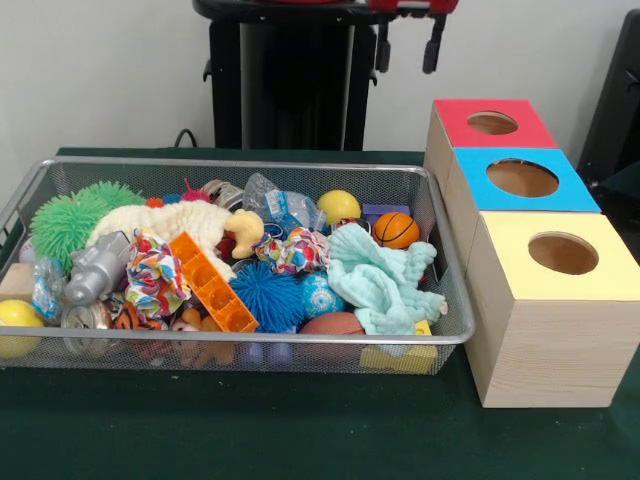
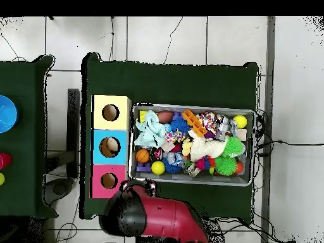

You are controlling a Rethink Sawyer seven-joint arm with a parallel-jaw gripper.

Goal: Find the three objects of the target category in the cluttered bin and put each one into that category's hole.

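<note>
Wire bin: silver mesh. Inside it: orange basketball with black seams, spiky blue ball, fuzzy green ball, mint-green cloth, orange block. Beside the bin, box tops: red, blue, yellow. Table: dark green.

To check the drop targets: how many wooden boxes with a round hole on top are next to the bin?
3, in one row beside the wire mesh bin: red-topped wooden box farthest back, blue-topped wooden box in the middle, yellow-topped wooden box nearest the camera. None looks hidden.
</note>
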